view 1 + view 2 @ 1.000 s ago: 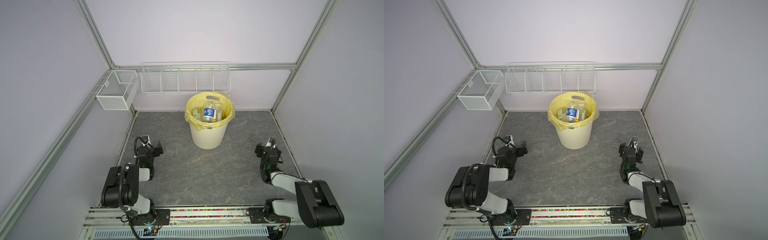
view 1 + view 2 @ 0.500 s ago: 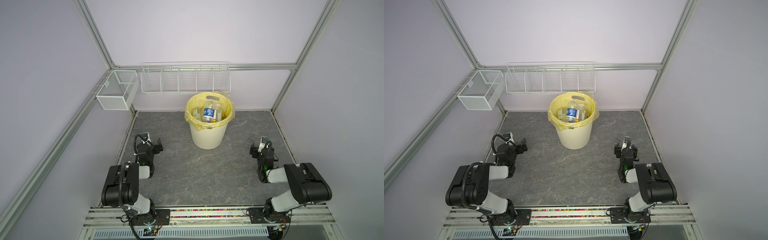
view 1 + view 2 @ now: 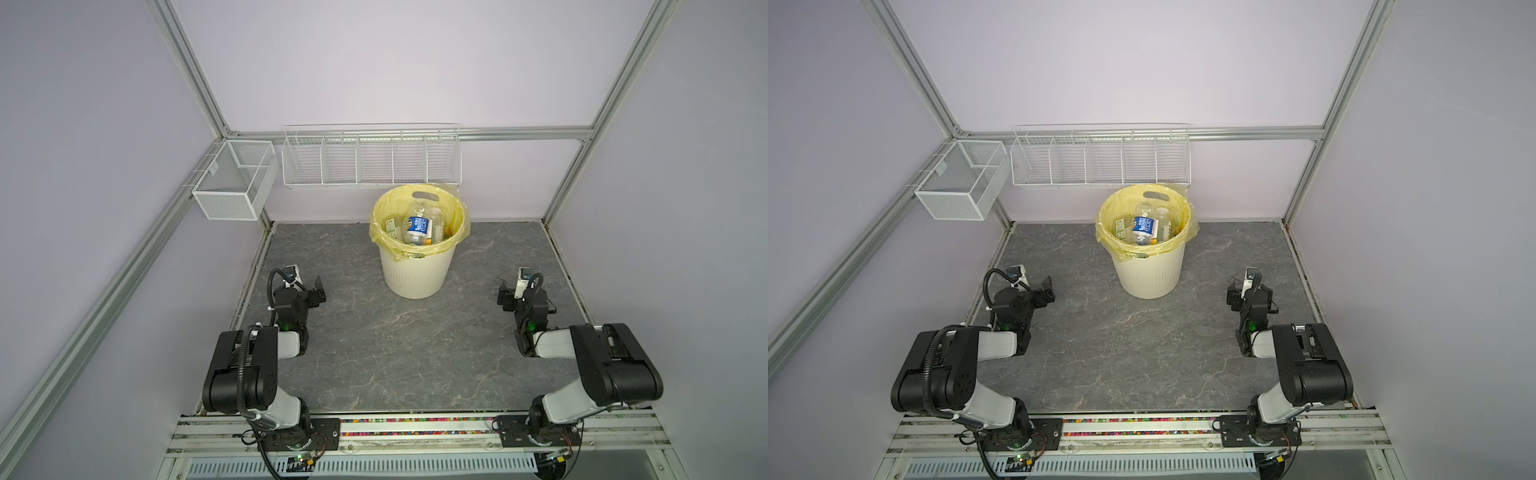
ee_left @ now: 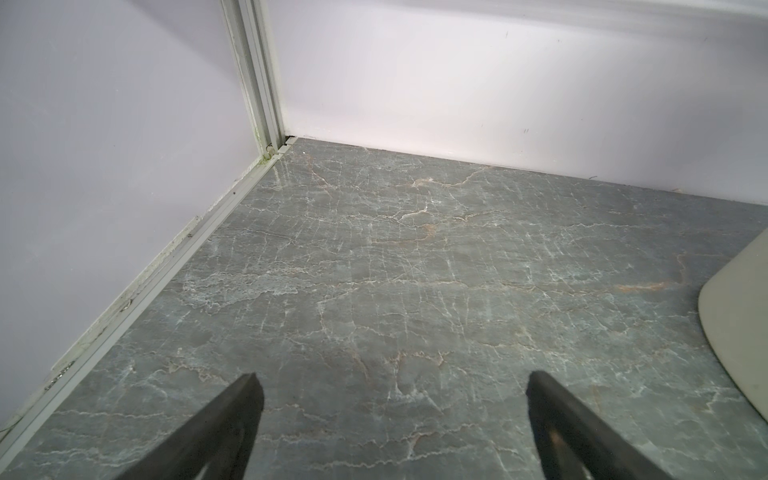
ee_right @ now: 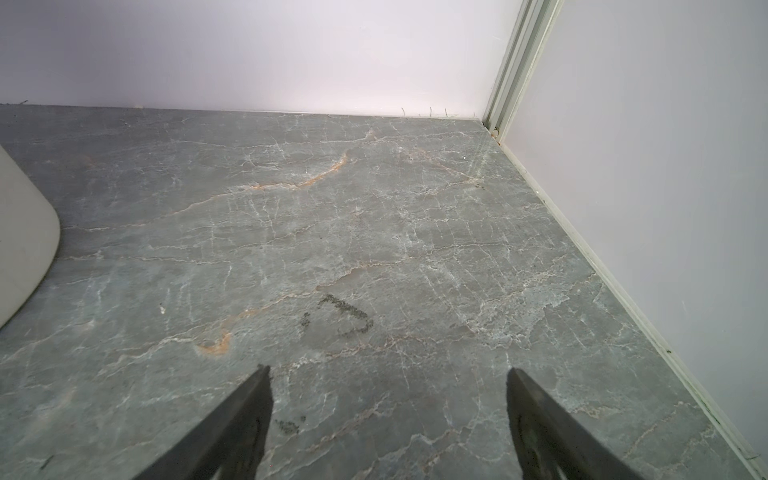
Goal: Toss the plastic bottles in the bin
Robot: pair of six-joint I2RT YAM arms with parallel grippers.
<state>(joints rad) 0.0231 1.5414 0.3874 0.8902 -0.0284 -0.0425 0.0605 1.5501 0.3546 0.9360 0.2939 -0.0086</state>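
The plastic bottles [image 3: 417,227] lie heaped inside the bin [image 3: 415,277], which stands upper centre in both top views on the grey worktop [image 3: 395,353] and is lined with a yellow bag [image 3: 377,232]. A blue-labelled one sits on top, and no bottle shows anywhere outside it. The task looks finished, so the step in hand is likely just parking: each arm should fold back low and keep well apart from the bin wall so nothing tips it. The left tool [image 4: 390,384], lower left of the bin, and the right tool [image 5: 388,380], lower right, both have jaws wide apart with nothing between them. A long wire basket [image 3: 370,160] and a small mesh basket [image 3: 232,185] hang on the frame above, out of the way
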